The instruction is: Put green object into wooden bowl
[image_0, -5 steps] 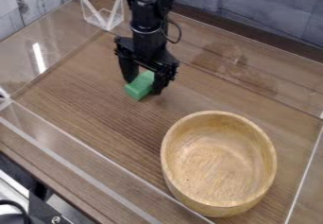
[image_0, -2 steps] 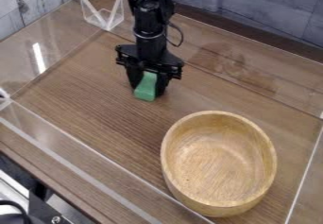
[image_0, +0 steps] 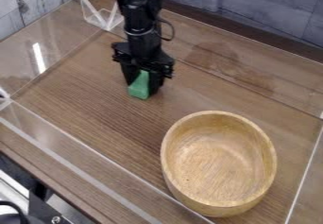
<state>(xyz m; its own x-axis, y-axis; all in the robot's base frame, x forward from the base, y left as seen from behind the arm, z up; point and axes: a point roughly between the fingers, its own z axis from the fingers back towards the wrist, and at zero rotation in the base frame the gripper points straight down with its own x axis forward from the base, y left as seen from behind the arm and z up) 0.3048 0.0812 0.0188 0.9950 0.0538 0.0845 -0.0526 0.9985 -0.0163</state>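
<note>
Overhead-oblique view of a wood-grain table (image_0: 89, 124) enclosed by low clear walls (image_0: 76, 152). The black arm (image_0: 136, 10) descends from the upper left and points its gripper (image_0: 143, 79) straight down at the tabletop. The two fingers stand on either side of the green object (image_0: 142, 85), a small bright-green block, and pinch it between them; the block's lower end is at or just above the table surface, and contact with the wood cannot be told from this view.

The wooden bowl (image_0: 218, 162), round, light tan and thick-rimmed, sits at the lower right, well apart from the block and empty. A band of bare tabletop lies between gripper and bowl. The bowl's right rim lies near the right-hand clear wall (image_0: 307, 171), and its lower rim comes close to the front edge of the enclosure.

To the left of the gripper the table is open as far as the left wall, whose upper edge catches a bright reflection (image_0: 41, 56). Behind the arm, the far edge of the table meets a grey brick-patterned backdrop (image_0: 252, 6).
</note>
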